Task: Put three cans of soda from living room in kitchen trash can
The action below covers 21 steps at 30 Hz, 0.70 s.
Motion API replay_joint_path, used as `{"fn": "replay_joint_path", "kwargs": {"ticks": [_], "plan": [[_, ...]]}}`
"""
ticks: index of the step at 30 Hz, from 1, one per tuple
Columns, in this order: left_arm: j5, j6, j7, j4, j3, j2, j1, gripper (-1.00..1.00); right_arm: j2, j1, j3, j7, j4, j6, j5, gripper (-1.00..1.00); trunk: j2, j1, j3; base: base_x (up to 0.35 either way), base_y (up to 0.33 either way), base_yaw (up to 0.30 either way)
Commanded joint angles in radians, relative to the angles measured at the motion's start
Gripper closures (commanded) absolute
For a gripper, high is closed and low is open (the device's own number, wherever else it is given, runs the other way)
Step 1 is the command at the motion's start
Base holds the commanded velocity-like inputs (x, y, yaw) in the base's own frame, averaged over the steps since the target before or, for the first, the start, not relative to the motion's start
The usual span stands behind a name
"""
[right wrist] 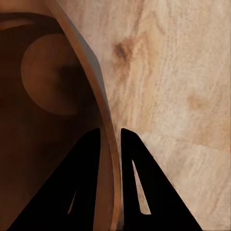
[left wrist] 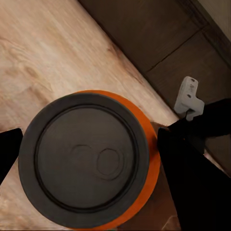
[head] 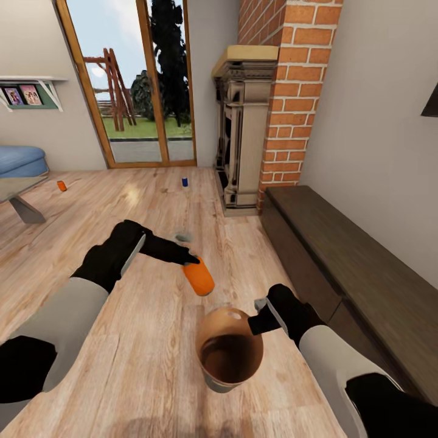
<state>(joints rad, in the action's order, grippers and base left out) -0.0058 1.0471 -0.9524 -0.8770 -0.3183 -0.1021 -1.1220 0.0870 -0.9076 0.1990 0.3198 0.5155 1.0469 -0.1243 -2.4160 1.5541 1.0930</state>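
Observation:
My left gripper [head: 190,260] is shut on an orange can of soda [head: 199,277], held tilted in the air just above and behind the trash can [head: 230,351]. The left wrist view looks straight onto that can's dark grey top [left wrist: 86,159], with my black fingers [left wrist: 192,183] on either side. My right gripper [head: 258,321] is shut on the trash can's rim; the right wrist view has the thin wall [right wrist: 111,159] pinched between two fingers, brown inside visible. A second orange can [head: 61,186] and a dark blue can [head: 185,181] stand far off on the wood floor.
A dark wood bench [head: 353,267] runs along the right wall beside the brick fireplace [head: 267,115]. Glass doors [head: 137,85] are straight ahead. A blue sofa [head: 21,161] and a low table [head: 18,194] sit at far left.

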Motion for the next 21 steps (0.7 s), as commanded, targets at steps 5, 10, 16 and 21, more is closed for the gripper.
{"fn": "replay_joint_path", "kwargs": {"ticks": [5,10,16,21], "plan": [[-0.001,0.000,-0.003,0.026,-0.120,0.029,0.000,1.00,0.001,-0.007,0.000,0.015,0.000,0.000,0.002,1.00,0.000,0.000,0.000,0.000,0.000,0.000],[-0.004,0.000,0.001,0.030,-0.173,0.067,0.006,1.00,0.009,-0.029,0.000,0.020,0.000,0.000,0.004,1.00,0.000,0.000,0.000,0.000,0.000,0.000],[-0.006,0.000,0.004,0.032,-0.294,0.101,0.011,1.00,0.014,-0.046,0.000,0.023,0.000,0.000,0.005,1.00,0.000,0.000,0.000,0.000,0.000,0.000],[-0.008,0.000,0.010,0.032,-0.328,0.130,0.014,1.00,0.016,-0.056,0.000,0.023,0.000,0.000,0.006,1.00,0.000,0.000,0.000,0.000,0.000,0.000]]}}
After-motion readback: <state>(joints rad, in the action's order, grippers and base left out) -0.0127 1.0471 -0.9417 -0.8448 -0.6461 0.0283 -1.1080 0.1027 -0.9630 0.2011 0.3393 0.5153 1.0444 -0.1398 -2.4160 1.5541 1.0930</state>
